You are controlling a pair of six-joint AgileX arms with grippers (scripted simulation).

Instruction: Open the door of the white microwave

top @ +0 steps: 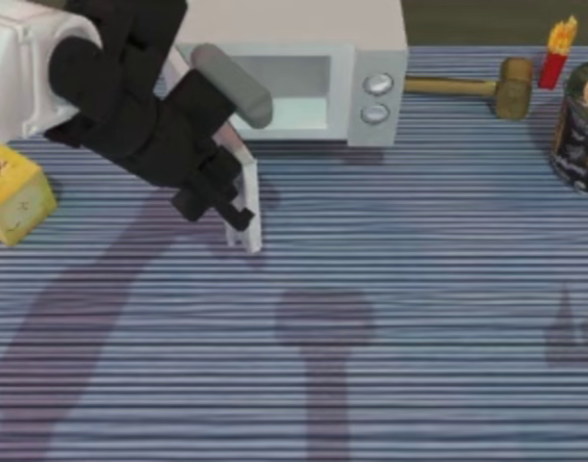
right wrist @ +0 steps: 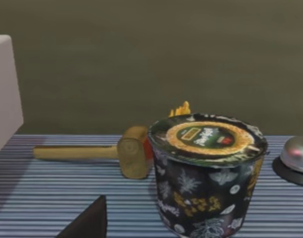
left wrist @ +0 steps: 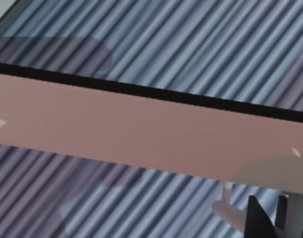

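Observation:
The white microwave (top: 303, 29) stands at the back middle of the table, its pale interior (top: 284, 91) exposed beside two silver knobs (top: 377, 85). The door (top: 254, 197) is swung out toward the table's front and shows edge-on as a narrow white strip. My left gripper (top: 234, 210) is shut on the door's outer end, the black arm reaching in from the upper left. In the left wrist view the door (left wrist: 141, 129) is a broad pale band with a dark edge. My right gripper (right wrist: 94, 223) barely shows, in its own wrist view only, far right of the microwave.
A yellow carton (top: 14, 192) lies at the left edge, with the white part of my left arm behind it. Right of the microwave lie a wooden mallet (top: 486, 89), a red fries box (top: 555, 53) and a dark noodle cup (top: 582, 125). A silver bell (right wrist: 297, 156) sits beside the cup.

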